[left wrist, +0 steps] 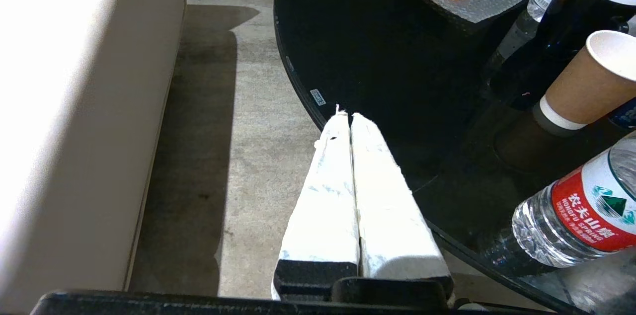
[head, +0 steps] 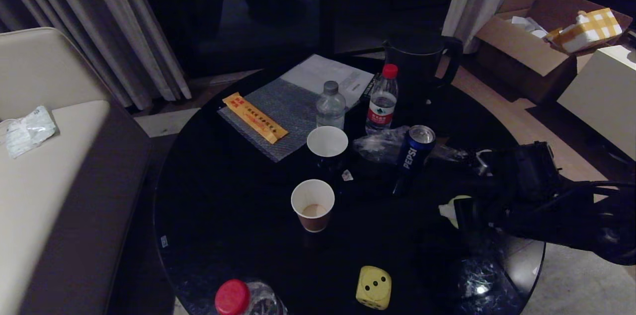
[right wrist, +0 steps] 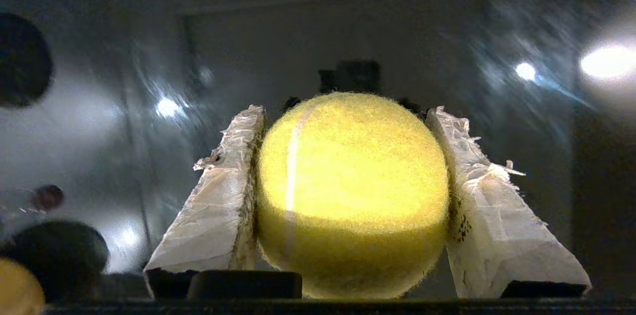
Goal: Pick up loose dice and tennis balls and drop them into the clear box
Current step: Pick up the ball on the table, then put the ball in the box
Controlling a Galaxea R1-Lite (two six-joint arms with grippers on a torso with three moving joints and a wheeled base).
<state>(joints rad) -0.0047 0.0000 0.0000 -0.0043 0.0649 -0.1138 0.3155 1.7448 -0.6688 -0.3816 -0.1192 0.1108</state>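
Right gripper (right wrist: 348,196): its two tape-wrapped fingers (right wrist: 223,196) press on opposite flanks of a tennis ball (right wrist: 350,191), so it holds the ball rather than merely straddling it.
Why held so: the ball sits deep between the fingers, close to the palm, gripped across its widest part; I judge that keeps a round thing from squirting out.
Ball surface: fuzzy yellow-green felt with one pale seam running beside the finger on the seam's side.
Finger covering: crumpled whitish tape, frayed at the tips, likely there for grip.
Below the fingers: the glossy black table (head: 223,215), throwing back lamp glare; whether the ball touches it I cannot tell.
In the head view: the right arm is a dark mass at the table's right edge, with a sliver of yellow-green just ahead of it, probably the ball.
Yellow die (head: 373,287): a rounded cube with black pips, well apart from those fingers at the near rim.
Clear box: in no view.
Left gripper (left wrist: 348,116): fingers pressed flat together, empty, parked by the table's edge (left wrist: 298,81) over the floor.
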